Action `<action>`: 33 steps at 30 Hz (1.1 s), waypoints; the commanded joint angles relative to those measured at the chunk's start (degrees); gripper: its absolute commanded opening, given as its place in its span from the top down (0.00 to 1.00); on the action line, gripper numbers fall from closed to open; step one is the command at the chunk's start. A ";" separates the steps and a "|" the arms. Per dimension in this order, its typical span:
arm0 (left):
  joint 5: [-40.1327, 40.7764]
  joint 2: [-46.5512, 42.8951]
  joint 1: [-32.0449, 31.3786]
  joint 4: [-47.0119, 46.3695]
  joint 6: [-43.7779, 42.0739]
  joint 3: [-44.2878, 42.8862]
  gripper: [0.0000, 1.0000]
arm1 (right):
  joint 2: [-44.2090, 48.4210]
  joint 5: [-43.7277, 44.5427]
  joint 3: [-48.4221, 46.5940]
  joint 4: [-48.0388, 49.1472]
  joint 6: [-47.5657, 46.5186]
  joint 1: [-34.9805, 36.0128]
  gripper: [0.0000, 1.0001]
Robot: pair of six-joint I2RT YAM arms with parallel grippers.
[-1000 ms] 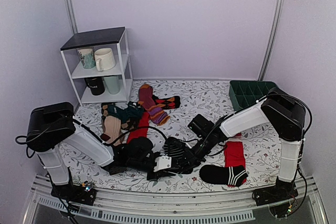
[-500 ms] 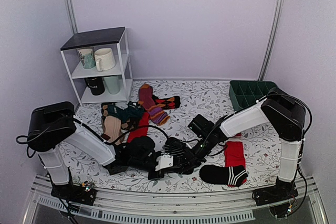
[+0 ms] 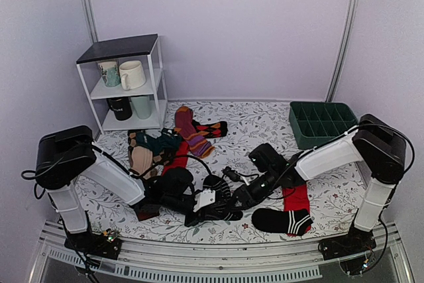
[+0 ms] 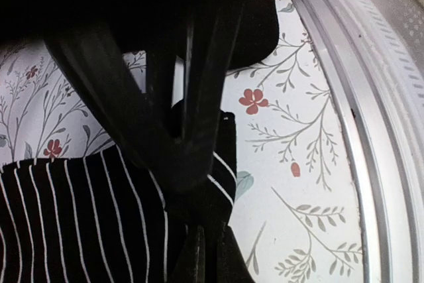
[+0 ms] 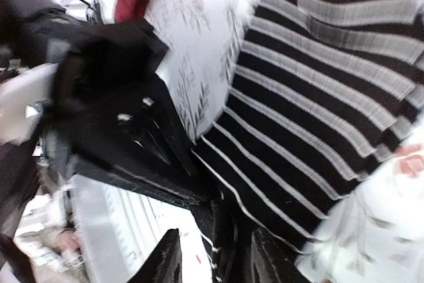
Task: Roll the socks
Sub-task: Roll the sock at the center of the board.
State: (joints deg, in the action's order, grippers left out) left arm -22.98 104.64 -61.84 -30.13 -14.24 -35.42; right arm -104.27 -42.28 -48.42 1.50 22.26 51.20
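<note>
Black, white-striped socks (image 3: 215, 187) are pinched by the closed left gripper (image 4: 207, 256) on the flowered tablecloth (image 3: 265, 130). The right gripper (image 5: 215, 256) is seen parted, with sock fabric between its fingers.

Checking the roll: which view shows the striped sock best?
Right wrist: the striped sock fills much of the frame, though blurred. Left wrist shows a large part, pinched by the left gripper. Top view: a small, mostly hidden patch.

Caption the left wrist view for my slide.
Left tool pinches the edge of the striped sock on the floral tablecloth.
</note>
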 commanded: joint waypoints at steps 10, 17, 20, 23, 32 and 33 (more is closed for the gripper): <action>-9.01 1.44 3.05 7.89 4.21 0.35 1.00 | 18.95 17.44 16.01 20.80 -24.53 8.98 0.56; -9.53 1.71 3.44 7.65 4.20 0.35 1.00 | 12.25 24.77 14.26 17.97 -27.47 13.38 0.57; -9.70 1.80 3.45 7.59 4.06 0.35 1.00 | 10.40 26.85 13.69 17.77 -28.09 14.23 0.57; -9.71 1.80 3.51 7.56 4.02 0.39 1.00 | 9.10 29.68 13.28 17.50 -28.80 14.75 0.57; -10.25 2.03 3.90 6.86 3.96 0.61 1.00 | 7.41 30.69 12.73 18.55 -30.24 15.76 0.58; -10.24 2.06 3.92 6.86 4.03 0.61 1.00 | 7.22 30.08 12.74 18.54 -30.26 15.98 0.58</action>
State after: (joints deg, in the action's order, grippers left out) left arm -33.85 104.92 -58.30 -27.11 -10.41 -35.48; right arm -94.54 -12.08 -34.52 20.08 -6.55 66.00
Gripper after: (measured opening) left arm 0.018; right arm 0.421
